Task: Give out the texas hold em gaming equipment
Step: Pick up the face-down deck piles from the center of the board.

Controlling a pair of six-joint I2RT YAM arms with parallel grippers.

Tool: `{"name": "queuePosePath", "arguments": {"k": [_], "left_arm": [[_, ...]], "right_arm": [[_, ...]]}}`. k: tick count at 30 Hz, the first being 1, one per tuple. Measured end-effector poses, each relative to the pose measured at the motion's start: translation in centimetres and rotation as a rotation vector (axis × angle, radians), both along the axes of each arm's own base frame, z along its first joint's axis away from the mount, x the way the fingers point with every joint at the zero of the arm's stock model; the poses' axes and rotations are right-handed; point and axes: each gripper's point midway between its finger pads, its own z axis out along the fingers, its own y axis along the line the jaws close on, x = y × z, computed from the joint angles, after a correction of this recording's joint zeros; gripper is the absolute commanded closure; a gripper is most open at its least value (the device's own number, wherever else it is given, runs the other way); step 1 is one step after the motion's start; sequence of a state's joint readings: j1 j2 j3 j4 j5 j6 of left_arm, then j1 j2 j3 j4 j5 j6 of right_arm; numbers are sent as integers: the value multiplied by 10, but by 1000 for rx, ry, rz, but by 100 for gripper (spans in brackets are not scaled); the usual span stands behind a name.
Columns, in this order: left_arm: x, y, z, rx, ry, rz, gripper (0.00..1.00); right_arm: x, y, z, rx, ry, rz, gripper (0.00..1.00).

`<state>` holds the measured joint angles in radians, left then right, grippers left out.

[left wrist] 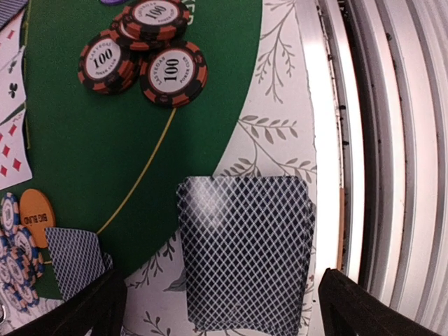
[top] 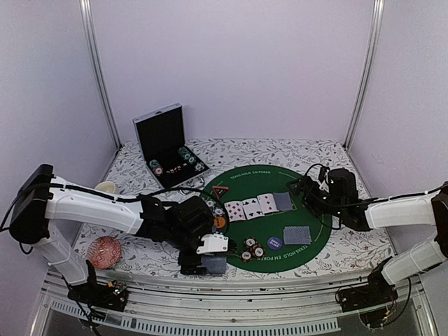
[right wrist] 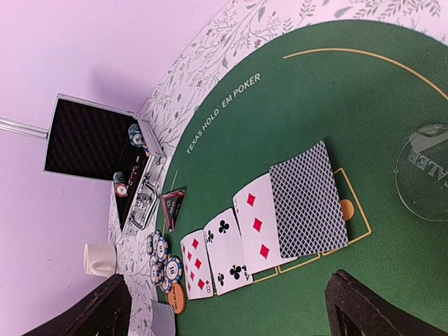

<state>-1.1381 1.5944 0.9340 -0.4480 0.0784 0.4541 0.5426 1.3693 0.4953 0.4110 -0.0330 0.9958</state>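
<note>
My left gripper (top: 208, 259) hangs open at the table's near edge, its fingers (left wrist: 91, 308) apart on either side of a blue-grey-backed deck of cards (left wrist: 245, 252) lying half off the green mat (left wrist: 105, 140). Three orange-and-black poker chips (left wrist: 143, 56) lie past the deck. My right gripper (right wrist: 227, 297) is open and empty over the felt. Before it runs a row of three face-up cards (right wrist: 227, 248) and one face-down card (right wrist: 308, 203). A black triangular marker (right wrist: 171, 206), blue chips (right wrist: 162, 262) and an orange button (right wrist: 175, 297) sit at the row's far end.
An open black chip case (top: 168, 143) stands at the back left. A cream mug (top: 105, 187) and a red patterned round object (top: 105, 252) sit left of the mat. A purple button (top: 274, 243) and face-down cards (top: 297, 235) lie on the mat's right. A metal rail (left wrist: 392, 168) borders the near edge.
</note>
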Motion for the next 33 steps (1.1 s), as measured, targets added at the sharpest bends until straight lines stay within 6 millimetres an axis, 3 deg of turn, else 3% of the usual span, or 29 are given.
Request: {"name": "queuePosePath", "arguments": {"k": [12, 17, 33], "left_arm": [[-4, 3, -23, 65, 28, -35, 2], [-7, 5, -33, 91, 47, -45, 3], [-12, 5, -44, 125, 112, -62, 25]], "right_arm": [[-9, -10, 39, -64, -120, 28, 1], [-11, -14, 41, -85, -130, 26, 1], [-14, -19, 41, -131, -139, 26, 1]]}}
